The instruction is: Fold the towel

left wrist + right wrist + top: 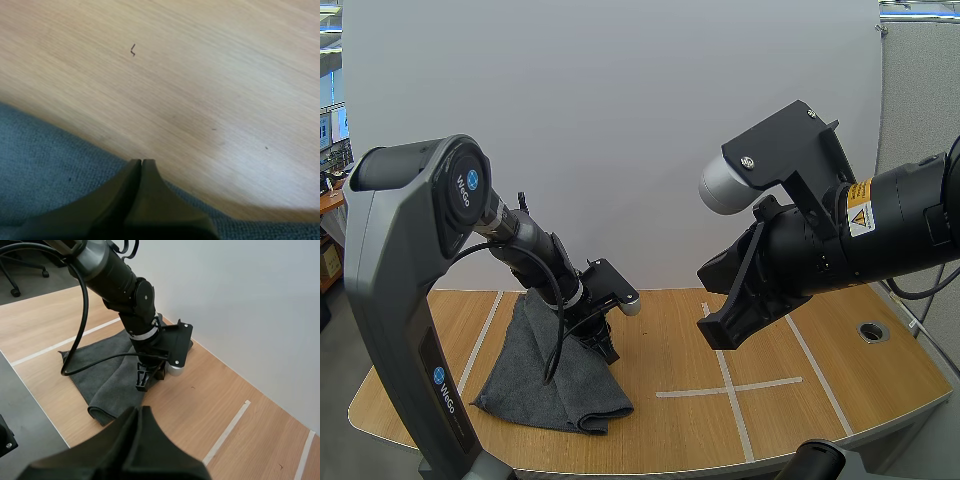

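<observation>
A: Where is the dark grey cloth towel (545, 375) lying?

B: On the left part of the light wooden tabletop (670, 340), between the far-left white tape line and the tape cross. It looks doubled over already, with a rounded fold along its near right edge.

A: And the left hand (141, 162)?

B: Down at the towel's right border, with its tips right where the cloth meets bare wood. Its two black fingers lie pressed together as one wedge, and I can see no cloth pinched between them.

A: The right hand (139, 409)?

B: Closed as well and holding nothing. It is raised well above the tabletop, looking down on the left arm and the towel.

A: So what would you say the step is?

B: My guess is taking the edge for another fold, or pressing down the fold that is there. For a fresh fold the fingers must part first. Then one tip should slide under the border so that both layers are caught, not only the top one.

A: Anything to watch?

B: Lift low and carry the edge straight across to the far side, so the borders line up. A pull at an angle would likely drag the whole towel over the smooth wood and skew it.
</observation>
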Motion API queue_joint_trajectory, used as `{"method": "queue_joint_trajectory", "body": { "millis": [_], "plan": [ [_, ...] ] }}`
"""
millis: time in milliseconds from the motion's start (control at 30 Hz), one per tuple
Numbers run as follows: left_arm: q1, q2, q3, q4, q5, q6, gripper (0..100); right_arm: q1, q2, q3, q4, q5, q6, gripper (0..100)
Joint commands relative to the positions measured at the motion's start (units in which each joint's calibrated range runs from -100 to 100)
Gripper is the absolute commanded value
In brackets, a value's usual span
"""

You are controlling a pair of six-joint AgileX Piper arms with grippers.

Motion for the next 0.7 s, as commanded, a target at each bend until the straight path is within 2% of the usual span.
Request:
{"method": "queue_joint_trajectory", "body": {
  "millis": [0, 367, 667],
  "plan": [
    [-0.23, 0.43, -0.61, 0.68, -1.63, 0.08, 0, -0.26, -0.02, 0.07, 0.21, 0.00, -0.44, 0],
    [-0.07, 0.31, -0.61, 8.81, 7.00, -4.79, 0, -0.26, -0.02, 0.07, -0.18, 0.00, -0.44, 0],
    [-0.01, -5.05, -0.61, 15.04, 11.82, -7.62, 0, -0.26, -0.02, 0.07, -0.18, 0.00, -0.44, 0]
  ]
}}
